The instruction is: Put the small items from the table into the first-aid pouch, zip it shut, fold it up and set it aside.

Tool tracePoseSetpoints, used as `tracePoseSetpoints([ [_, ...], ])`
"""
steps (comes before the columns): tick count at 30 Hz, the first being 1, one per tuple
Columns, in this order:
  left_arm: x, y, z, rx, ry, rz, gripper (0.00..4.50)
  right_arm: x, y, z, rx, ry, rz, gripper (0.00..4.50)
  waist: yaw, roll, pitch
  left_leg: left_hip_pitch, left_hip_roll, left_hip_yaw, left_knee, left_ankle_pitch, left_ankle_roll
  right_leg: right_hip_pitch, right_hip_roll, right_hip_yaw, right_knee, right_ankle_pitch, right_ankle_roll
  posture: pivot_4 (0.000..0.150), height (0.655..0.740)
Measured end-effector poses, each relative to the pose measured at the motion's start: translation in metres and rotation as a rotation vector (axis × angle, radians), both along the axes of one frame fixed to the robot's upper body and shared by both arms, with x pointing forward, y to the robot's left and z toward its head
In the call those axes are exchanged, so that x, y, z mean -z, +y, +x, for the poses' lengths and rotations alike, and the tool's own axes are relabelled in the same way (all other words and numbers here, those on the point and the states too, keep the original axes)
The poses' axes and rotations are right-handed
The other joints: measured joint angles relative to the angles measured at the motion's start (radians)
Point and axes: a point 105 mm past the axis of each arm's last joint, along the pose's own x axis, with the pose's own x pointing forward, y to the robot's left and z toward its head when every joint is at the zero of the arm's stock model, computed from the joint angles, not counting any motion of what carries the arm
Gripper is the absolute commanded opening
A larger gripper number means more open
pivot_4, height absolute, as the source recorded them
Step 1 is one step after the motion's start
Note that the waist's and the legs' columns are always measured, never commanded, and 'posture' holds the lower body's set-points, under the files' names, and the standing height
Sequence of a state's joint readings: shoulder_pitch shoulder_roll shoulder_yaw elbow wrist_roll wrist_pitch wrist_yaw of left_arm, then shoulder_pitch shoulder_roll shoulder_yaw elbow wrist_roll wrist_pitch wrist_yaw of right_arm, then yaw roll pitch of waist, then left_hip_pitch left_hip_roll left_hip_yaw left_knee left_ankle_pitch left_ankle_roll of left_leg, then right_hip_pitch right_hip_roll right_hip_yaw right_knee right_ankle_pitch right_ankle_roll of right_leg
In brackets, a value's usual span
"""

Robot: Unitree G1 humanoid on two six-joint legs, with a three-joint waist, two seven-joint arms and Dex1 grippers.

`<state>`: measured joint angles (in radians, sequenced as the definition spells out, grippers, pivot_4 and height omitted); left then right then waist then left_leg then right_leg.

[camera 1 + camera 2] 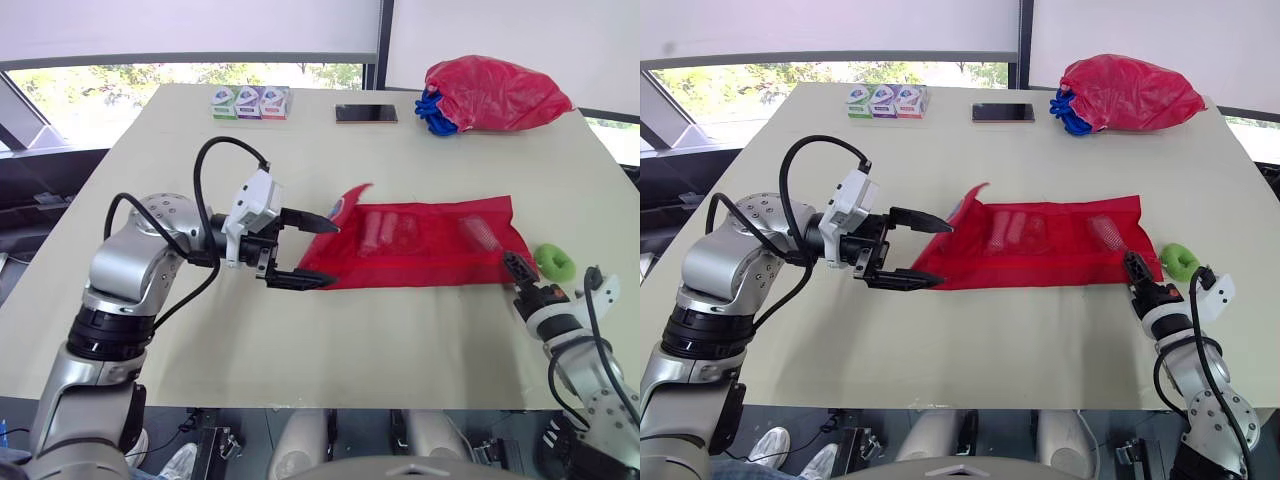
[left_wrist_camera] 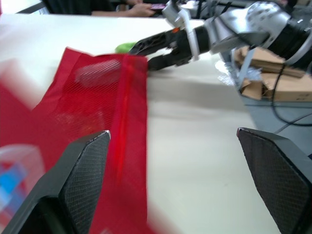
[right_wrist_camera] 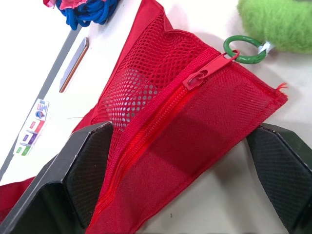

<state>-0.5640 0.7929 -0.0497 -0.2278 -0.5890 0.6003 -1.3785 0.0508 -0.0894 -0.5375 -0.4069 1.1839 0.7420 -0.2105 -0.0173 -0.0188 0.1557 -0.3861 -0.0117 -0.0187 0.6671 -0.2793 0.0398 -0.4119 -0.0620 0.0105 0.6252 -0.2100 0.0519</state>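
The red first-aid pouch (image 1: pixel 420 245) lies unfolded across the middle of the table, with rolled items (image 1: pixel 378 230) showing through its mesh pockets. My left gripper (image 1: pixel 318 252) is open at the pouch's left end, one finger above that edge and one below it. My right gripper (image 1: pixel 517 268) is open at the pouch's right end, its fingers on either side of the corner. There the red zipper pull (image 3: pixel 207 73) carries a green ring (image 3: pixel 245 50). A fuzzy green item (image 1: pixel 553 263) lies just right of the pouch.
At the table's far edge are a crumpled red bag (image 1: pixel 495 95) with blue cord under it, a phone (image 1: pixel 366 113) and a row of small boxes (image 1: pixel 250 102). The table's front edge (image 1: pixel 330 405) runs close below both arms.
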Motion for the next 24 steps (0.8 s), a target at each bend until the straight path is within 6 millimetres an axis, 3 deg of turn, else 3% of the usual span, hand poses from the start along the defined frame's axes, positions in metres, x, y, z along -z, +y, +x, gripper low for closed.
tracePoseSetpoints([
  [7, -0.008, -0.002, -0.010, 0.029, -0.002, 0.015, 4.44, 0.001, -0.001, 0.002, 0.004, 0.000, 0.006, 4.50, 0.000, 0.000, 0.000, 0.001, 0.000, 0.001, 0.000, 0.000, 0.000, 0.000, 0.001, 0.001, 0.000, 0.000, 0.001, 0.150, 0.7400],
  [19, -0.005, -0.001, -0.004, -0.017, -0.026, 0.025, 4.44, -0.001, 0.004, 0.009, 0.016, -0.031, 0.067, 4.50, 0.000, 0.000, 0.000, 0.002, 0.003, 0.003, 0.000, 0.000, 0.000, 0.000, 0.005, 0.006, 0.000, -0.002, 0.003, 0.150, 0.7400],
  [22, -0.006, -0.004, -0.001, -0.026, -0.033, 0.007, 4.50, 0.000, 0.006, 0.011, 0.012, -0.045, 0.065, 3.73, 0.000, 0.000, 0.000, 0.002, 0.003, 0.004, 0.000, 0.000, 0.000, 0.000, 0.007, 0.009, 0.000, -0.002, 0.003, 0.150, 0.7400],
  [24, -0.008, -0.005, 0.002, -0.036, -0.039, -0.005, 4.50, 0.004, 0.009, 0.013, 0.003, -0.043, 0.048, 2.97, 0.000, 0.000, 0.000, 0.002, 0.004, 0.004, 0.000, 0.000, 0.000, 0.000, 0.008, 0.010, 0.000, -0.002, 0.003, 0.150, 0.7400],
])
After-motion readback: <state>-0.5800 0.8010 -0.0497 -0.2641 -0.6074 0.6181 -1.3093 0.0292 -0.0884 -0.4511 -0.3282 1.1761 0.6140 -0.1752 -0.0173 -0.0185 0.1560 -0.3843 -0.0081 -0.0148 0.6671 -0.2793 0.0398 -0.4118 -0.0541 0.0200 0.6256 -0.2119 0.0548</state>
